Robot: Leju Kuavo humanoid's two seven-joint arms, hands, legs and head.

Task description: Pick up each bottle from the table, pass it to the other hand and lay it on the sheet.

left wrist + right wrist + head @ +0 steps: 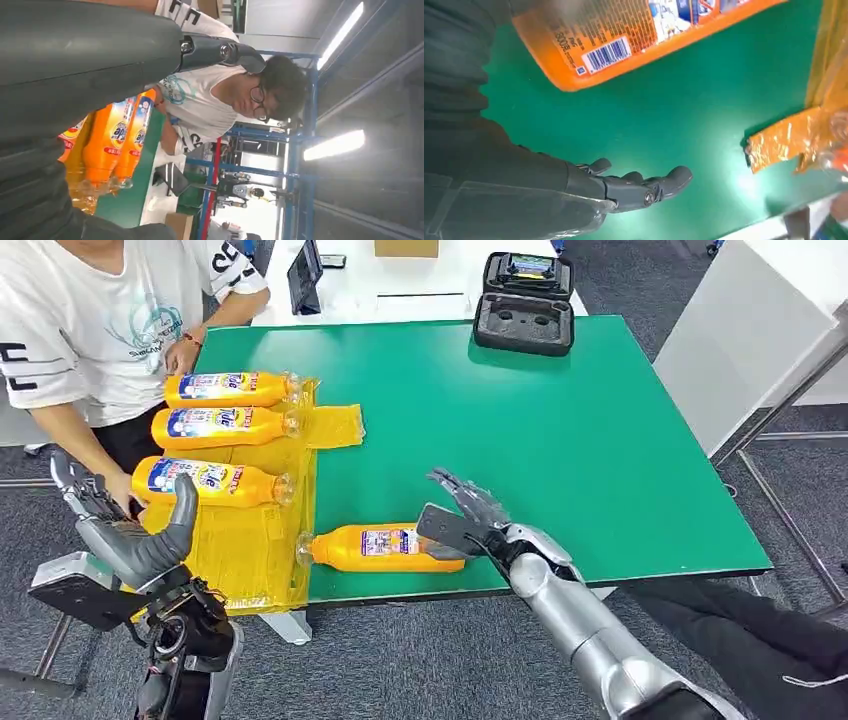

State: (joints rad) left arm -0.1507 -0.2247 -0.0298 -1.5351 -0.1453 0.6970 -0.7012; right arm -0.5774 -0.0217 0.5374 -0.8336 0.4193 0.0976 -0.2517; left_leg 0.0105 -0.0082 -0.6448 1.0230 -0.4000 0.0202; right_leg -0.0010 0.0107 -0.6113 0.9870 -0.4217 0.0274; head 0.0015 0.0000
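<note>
Right hand (465,512), fingers spread and empty, hovers beside the near bottle (385,548), above the surface; next, seemingly, grasping it.

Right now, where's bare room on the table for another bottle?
Free: green table right of the yellow sheet, up to the black case. Crowded: the sheet's far end, three bottles; a fourth bottle by the right robot hand.

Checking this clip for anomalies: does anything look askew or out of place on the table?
One bottle lies mostly on the bare green table, only its cap end reaching the yellow sheet, beside the open right hand; three others lie on the sheet.
</note>
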